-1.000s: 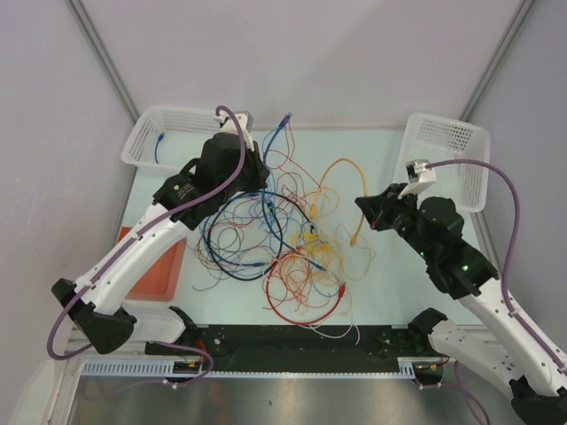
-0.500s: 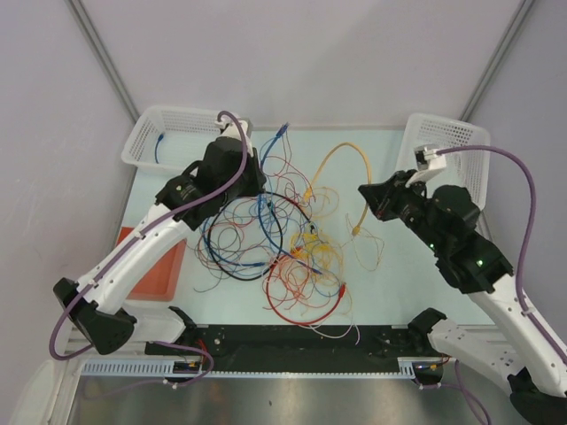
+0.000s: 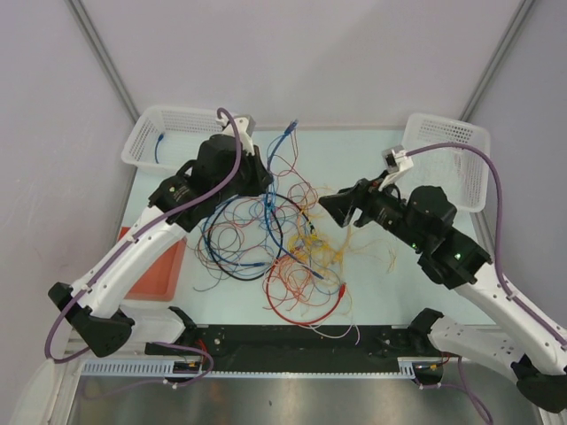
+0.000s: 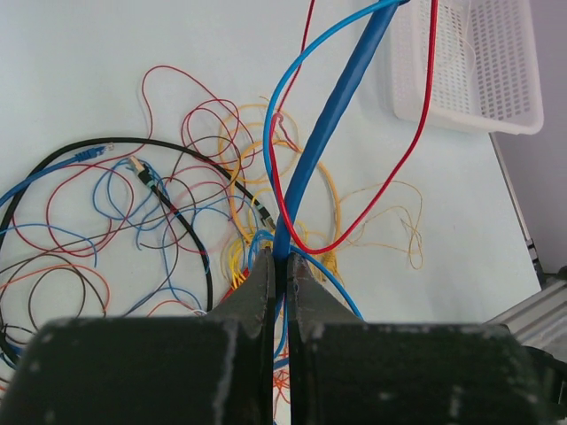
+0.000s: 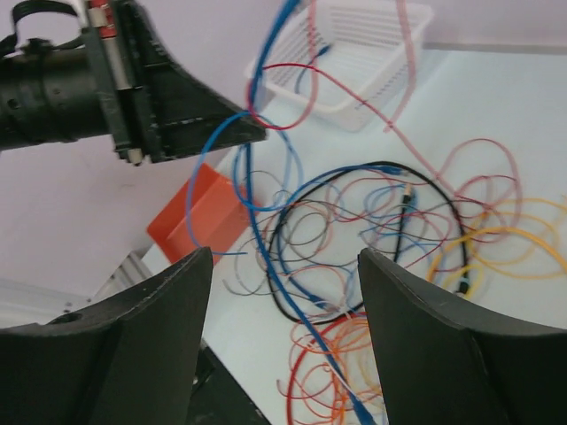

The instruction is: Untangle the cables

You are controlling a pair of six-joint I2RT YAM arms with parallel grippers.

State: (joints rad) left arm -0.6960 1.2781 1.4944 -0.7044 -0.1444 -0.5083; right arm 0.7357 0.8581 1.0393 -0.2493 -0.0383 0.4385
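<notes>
A pale blue-green table [image 3: 372,150] under plain white walls carries the work. To the left of the left gripper [image 4: 279,266] in the overhead view stands a white mesh basket [image 3: 177,111] with a short blue lead in it. An orange tray [image 3: 164,266] lies behind those jaws, nearer the arm bases. The left jaws are pressed tight together on a blue cable [image 4: 331,124], which rises from between their tips. A red wire [image 4: 415,137] loops just past them. The tangled cables [image 3: 297,252], red, blue, yellow, orange and one black loop, lie on the table below and between the two sets of jaws. The right gripper [image 5: 283,261] hangs over the heap's right edge with its jaws spread wide, gripping nothing. Behind it, to the right, stands a second white basket [image 3: 461,133].
</notes>
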